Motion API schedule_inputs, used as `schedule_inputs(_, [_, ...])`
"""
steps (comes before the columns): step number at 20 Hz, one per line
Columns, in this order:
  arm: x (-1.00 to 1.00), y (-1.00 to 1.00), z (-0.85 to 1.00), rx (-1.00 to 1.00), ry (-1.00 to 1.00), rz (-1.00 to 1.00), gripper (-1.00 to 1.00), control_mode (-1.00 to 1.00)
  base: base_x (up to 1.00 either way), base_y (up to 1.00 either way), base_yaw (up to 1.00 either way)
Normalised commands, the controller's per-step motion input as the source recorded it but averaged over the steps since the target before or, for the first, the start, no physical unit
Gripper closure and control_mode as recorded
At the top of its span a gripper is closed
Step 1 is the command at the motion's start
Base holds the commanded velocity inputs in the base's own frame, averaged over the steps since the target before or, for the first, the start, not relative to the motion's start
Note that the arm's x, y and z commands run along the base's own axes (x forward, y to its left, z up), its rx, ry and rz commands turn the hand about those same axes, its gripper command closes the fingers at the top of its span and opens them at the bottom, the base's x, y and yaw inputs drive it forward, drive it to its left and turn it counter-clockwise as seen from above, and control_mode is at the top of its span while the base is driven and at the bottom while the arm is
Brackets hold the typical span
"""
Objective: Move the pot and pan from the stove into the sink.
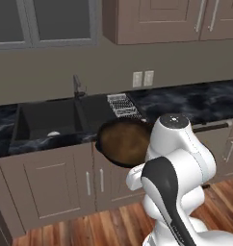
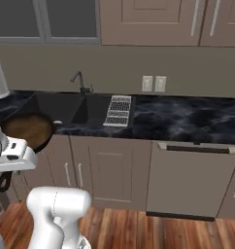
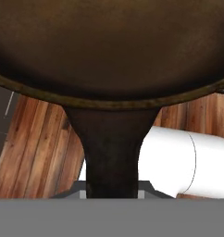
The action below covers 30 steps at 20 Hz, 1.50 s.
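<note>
- The pan [image 1: 122,141] is held up in the air in front of the lower cabinets [image 1: 51,185], off the desk [image 1: 195,103], with its dark brown inside facing up.
- In the left base view the pan hangs higher than the desk, overlapping its front edge in view, near the right end of the sink [image 1: 48,120], and the white arm [image 1: 176,163] covers its right side.
- In the right base view the pan [image 2: 27,130] shows at the left edge, in front of the sink [image 2: 61,108] and higher than the desk [image 2: 187,119].
- In the hand view the pan [image 3: 109,46] fills the top, and its short dark handle [image 3: 111,148] runs down to the bottom edge, where the jaws are pressed on it from both sides.
- The jaws are pinching the pan's handle; the tips themselves are mostly hidden by the handle.
- The sink is a dark recessed basin in the black marbled desk, with a curved dark faucet [image 1: 78,86] behind it.
- A small pale thing [image 1: 53,134] lies low in the basin; what it is cannot be told.
- A wire dish rack [image 1: 122,104] lies on the desk just to the right of the sink.
- Under the pan, wooden floor [image 3: 35,148] shows in the hand view.
</note>
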Motion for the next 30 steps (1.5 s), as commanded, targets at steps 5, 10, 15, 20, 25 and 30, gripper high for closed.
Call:
schedule_inputs(5, [0.0,0.0,0.0,0.0,0.0,0.0,1.0,1.0,0.85,0.21,-0.02])
schedule_inputs(10, [0.0,0.0,0.0,0.0,0.0,0.0,1.0,1.0,0.71,0.17,-0.02])
schedule_inputs(15, [0.0,0.0,0.0,0.0,0.0,0.0,1.0,1.0,0.35,0.08,0.0])
schedule_inputs(20, [0.0,0.0,0.0,0.0,0.0,0.0,1.0,1.0,0.03,0.02,0.0])
schedule_inputs(25, [0.0,0.0,0.0,0.0,0.0,0.0,1.0,1.0,0.25,0.48,0.01])
schedule_inputs(30, [0.0,0.0,0.0,0.0,0.0,0.0,1.0,1.0,0.25,0.63,0.0])
